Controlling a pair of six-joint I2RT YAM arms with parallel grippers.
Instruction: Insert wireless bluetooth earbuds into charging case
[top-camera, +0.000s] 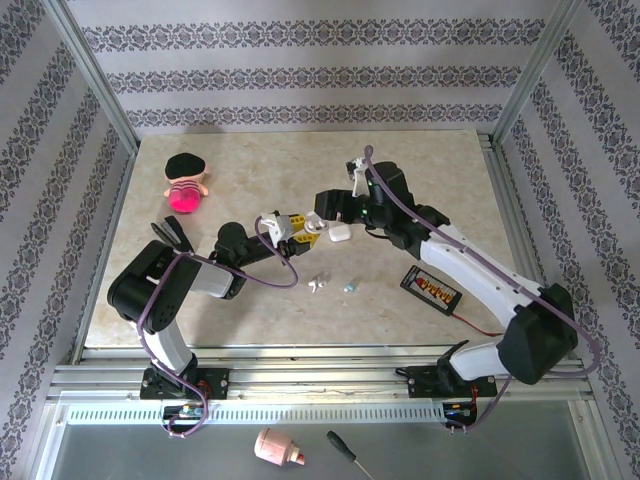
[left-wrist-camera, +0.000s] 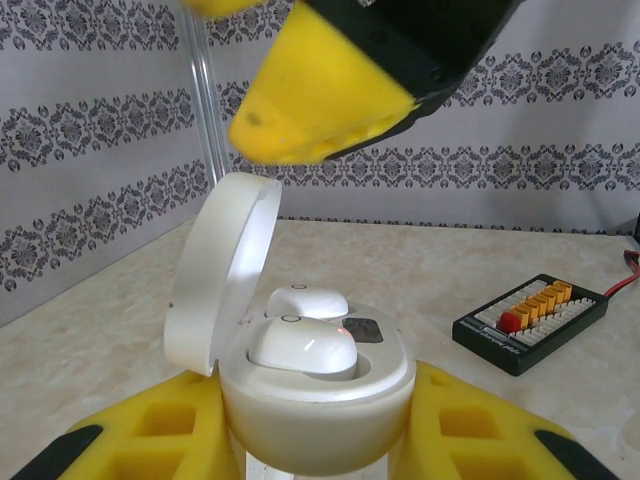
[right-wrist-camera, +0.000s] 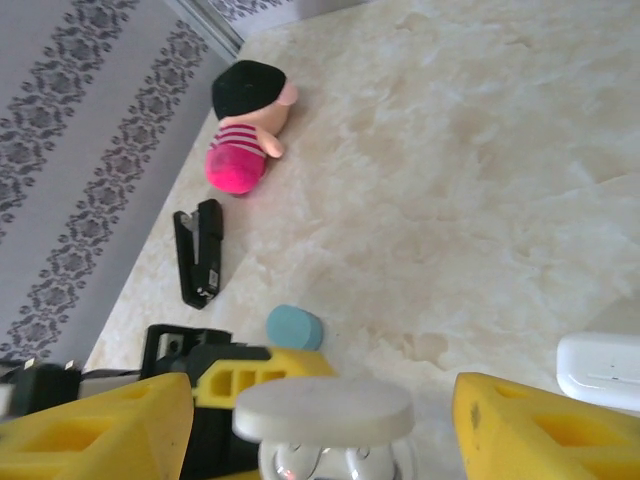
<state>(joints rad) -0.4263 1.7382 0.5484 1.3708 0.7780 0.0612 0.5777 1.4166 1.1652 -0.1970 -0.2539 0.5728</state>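
My left gripper (left-wrist-camera: 315, 435) is shut on the white charging case (left-wrist-camera: 315, 400), which it holds upright with its lid (left-wrist-camera: 220, 270) swung open. Two white earbuds (left-wrist-camera: 300, 345) sit in its wells, with a small red light beside them. My right gripper (right-wrist-camera: 322, 430) is open and hovers just above the case, one yellow finger on each side of the lid (right-wrist-camera: 325, 410). In the top view both grippers meet at mid-table: left (top-camera: 283, 229), right (top-camera: 318, 222). A loose white earbud (top-camera: 318, 284) and a pale teal one (top-camera: 350, 286) lie on the table nearer the arms.
A second white case (right-wrist-camera: 600, 370) lies just right of the grippers and a teal case (right-wrist-camera: 295, 327) behind them. A black stapler (right-wrist-camera: 198, 250) and a plush toy (right-wrist-camera: 245, 125) are far left. A black charger board (top-camera: 432, 287) with its cable lies at the right.
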